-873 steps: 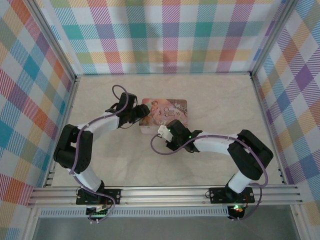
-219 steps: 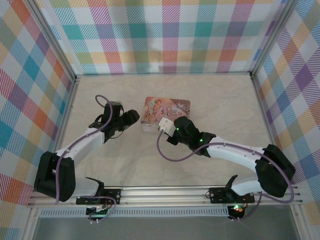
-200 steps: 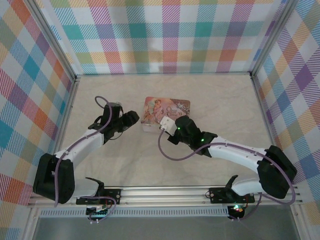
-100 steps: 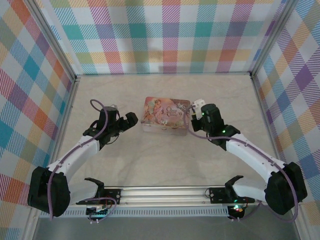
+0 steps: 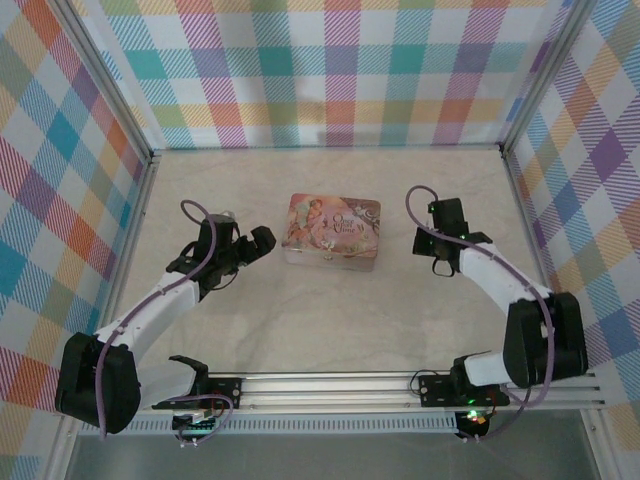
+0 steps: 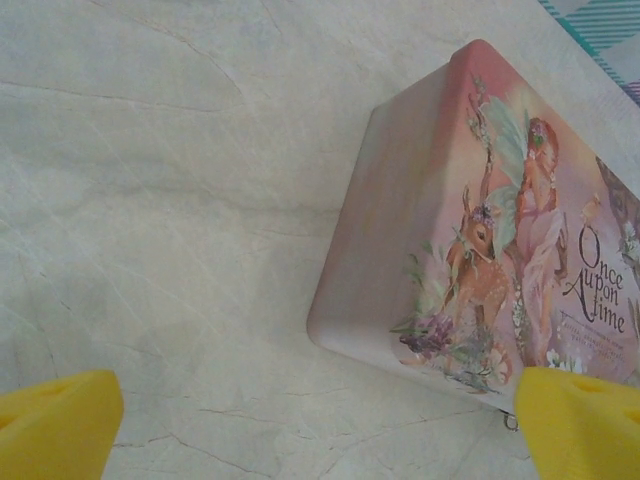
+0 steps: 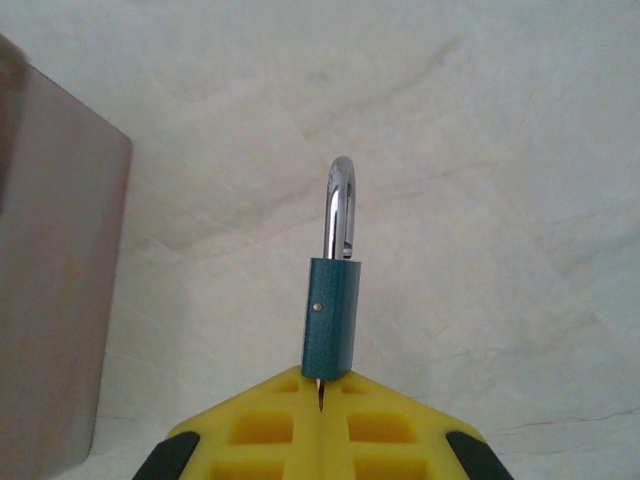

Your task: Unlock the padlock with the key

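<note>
Your right pincer (image 7: 320, 392) has the padlock at its tips, its teal body and chrome shackle pointing away, over bare worktop (image 5: 300, 320) apart from the tin (image 5: 335, 222) on its right. Your left pincer (image 5: 258, 241) stands wide and empty just left of the tin. I cannot tell whether the padlock is unlocked.

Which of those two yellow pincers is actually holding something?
The right pincer: closed, with a small teal padlock sticking out from its tips. The left pincer stands wide open and empty beside the pink tin.
</note>
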